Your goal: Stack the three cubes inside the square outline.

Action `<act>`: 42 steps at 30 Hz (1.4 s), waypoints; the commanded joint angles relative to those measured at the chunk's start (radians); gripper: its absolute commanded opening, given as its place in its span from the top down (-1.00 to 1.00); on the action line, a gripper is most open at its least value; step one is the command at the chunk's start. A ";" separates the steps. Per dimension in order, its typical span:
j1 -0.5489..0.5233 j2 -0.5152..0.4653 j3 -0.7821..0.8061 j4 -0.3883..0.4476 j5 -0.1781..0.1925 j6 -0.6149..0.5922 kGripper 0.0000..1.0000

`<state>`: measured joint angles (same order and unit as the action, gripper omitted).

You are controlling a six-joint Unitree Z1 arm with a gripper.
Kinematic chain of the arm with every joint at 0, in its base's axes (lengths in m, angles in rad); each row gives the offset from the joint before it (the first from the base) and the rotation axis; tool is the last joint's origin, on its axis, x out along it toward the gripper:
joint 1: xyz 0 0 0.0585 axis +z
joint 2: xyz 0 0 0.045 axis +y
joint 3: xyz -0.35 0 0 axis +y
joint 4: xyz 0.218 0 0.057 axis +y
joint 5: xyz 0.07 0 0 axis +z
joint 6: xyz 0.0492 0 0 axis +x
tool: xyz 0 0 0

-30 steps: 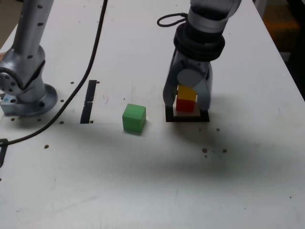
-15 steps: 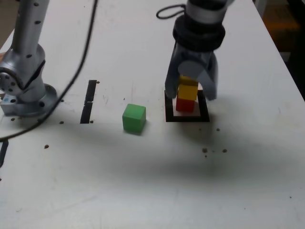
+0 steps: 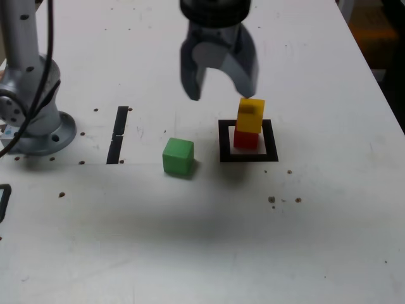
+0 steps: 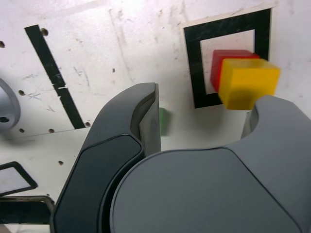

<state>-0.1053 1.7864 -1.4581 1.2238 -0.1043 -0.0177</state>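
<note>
My yellow cube (image 3: 250,116) is sitting on the red cube (image 3: 245,139), and the red one is standing within the square outline (image 3: 271,140), nearer the desk's right edge than its left in the exterior view. My gripper (image 3: 223,94) is hanging above the desk (image 3: 209,234), just beside the stack on its left side in that view, fingers pointing down and slightly splayed. I am keeping them wide apart, with nothing between them. My wrist is blurring in the exterior view. The green cube (image 3: 178,156) is resting directly on the desk, outside the outline, to the stack's left in the exterior view. Farther toward the desk's left edge there, the black strip (image 3: 118,135) is lying flat, and beyond it a grey metal base (image 3: 43,134) is standing.
</note>
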 commanded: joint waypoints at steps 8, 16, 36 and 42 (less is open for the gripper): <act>-0.077 -0.103 0.158 -0.018 -0.025 -0.020 -0.51; -0.128 -0.129 0.280 -0.074 -0.074 -0.021 -0.50; -0.180 0.013 0.351 -0.275 -0.135 -0.011 -0.50; -0.173 0.046 0.366 -0.298 -0.150 0.002 -0.50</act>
<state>-0.2821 1.8272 -1.0952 0.9297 -0.2502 -0.0187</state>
